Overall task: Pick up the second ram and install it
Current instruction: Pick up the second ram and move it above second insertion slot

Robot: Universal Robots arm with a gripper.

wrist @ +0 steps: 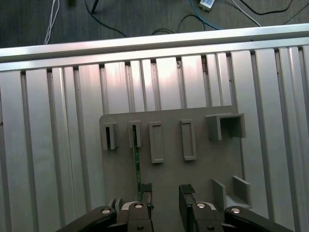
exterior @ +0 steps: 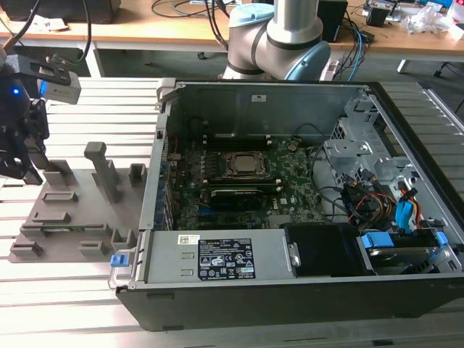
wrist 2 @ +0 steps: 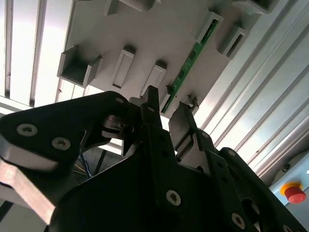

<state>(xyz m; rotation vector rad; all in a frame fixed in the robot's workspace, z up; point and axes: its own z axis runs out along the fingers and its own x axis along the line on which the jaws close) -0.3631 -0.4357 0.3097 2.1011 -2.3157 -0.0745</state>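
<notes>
The second ram (wrist: 136, 166) is a thin green stick standing on edge in the grey slotted holder tray (wrist: 169, 179); in the second wrist view the ram (wrist 2: 190, 63) runs between two slot blocks of the tray (wrist 2: 159, 34). My gripper (wrist: 166, 193) hovers well above the tray, open, with nothing held. In the first wrist view one black fingertip (wrist: 146, 191) lines up with the ram's near end. In the second wrist view the gripper (wrist 2: 168, 112) has the other end of the stick showing between its fingertips. In the exterior view the gripper (exterior: 22, 172) hangs over the tray (exterior: 80, 210) at the exterior view's left.
The open computer case (exterior: 290, 283) stands to the exterior view's right of the tray, with the green motherboard (exterior: 290, 192) and processor socket (exterior: 245, 165) inside. The arm's base (exterior: 279, 36) rises behind the case. Tall grey posts (exterior: 101, 163) stick up from the tray. Everything rests on a slatted aluminium table (wrist: 48, 145).
</notes>
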